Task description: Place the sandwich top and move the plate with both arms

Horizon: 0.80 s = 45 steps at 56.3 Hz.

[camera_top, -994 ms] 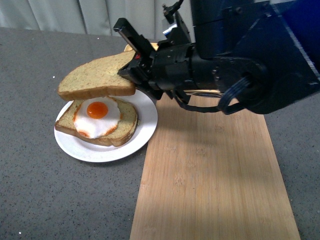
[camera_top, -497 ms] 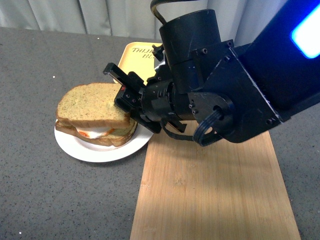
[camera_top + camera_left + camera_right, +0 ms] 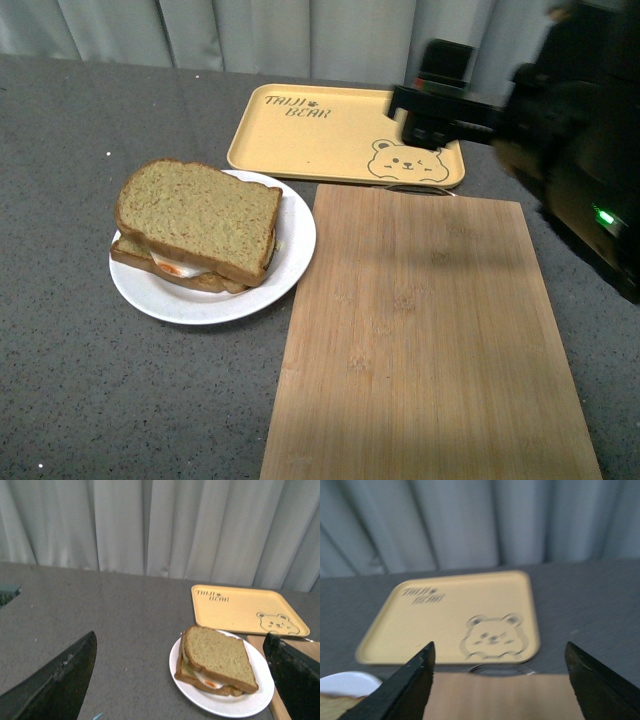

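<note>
The sandwich top (image 3: pixel 200 215), a tan slice with a brown crust, lies on the egg-bearing slice (image 3: pixel 165 266) on the round white plate (image 3: pixel 296 245). Only a sliver of egg shows under it. My right arm (image 3: pixel 445 100) is blurred at the back right, above the tray's corner and well away from the plate. In the right wrist view the right gripper (image 3: pixel 499 647) is open and empty over the tray and board edge. In the left wrist view the left gripper (image 3: pixel 180 636) is open and empty, with the sandwich top (image 3: pixel 217 652) and plate (image 3: pixel 220 706) in front of it.
A yellow bear tray (image 3: pixel 320 135) sits behind the plate. A long wooden board (image 3: pixel 430 340) lies right of the plate, touching its rim. The table (image 3: pixel 90 400) is grey, and a pale curtain (image 3: pixel 150 525) hangs along its far edge.
The right gripper lowered the top slice onto the egg slice, let go of it, and drew back to the right, above the tray's corner. The plate stayed put.
</note>
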### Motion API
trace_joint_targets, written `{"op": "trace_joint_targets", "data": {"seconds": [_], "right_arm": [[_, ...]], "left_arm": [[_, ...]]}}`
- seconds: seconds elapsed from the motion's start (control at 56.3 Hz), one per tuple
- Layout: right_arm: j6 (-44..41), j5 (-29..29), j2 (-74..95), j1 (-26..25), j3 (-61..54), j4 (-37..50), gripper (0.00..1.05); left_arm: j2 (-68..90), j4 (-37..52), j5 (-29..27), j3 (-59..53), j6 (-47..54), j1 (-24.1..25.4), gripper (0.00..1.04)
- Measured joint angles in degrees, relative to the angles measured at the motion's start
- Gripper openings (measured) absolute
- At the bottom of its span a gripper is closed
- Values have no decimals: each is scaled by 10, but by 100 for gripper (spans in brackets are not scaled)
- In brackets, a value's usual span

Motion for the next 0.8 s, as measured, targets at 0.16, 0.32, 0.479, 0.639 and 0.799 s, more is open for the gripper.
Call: {"op": "trace_joint_targets", "data": {"seconds": [0.16,0.32,0.479,0.639,0.799], "right_arm": [[-103,-23,-105,-56,-125,118,44],[-122,-64,-184,-97,-200,102,17],[-128,-99,-268,-129,-251,69,1],[-128,-127,-356,-160,-290,18,1],[-128,-150,-472,-181,-300,-90,1]], "left_arm": [[0,0,-2,0,0,0,98],[0,0,0,0,0,0,98],[0,0,-1,0,0,0,98],[0,0,0,0,0,0,98],[0,0,0,0,0,0,98]]}}
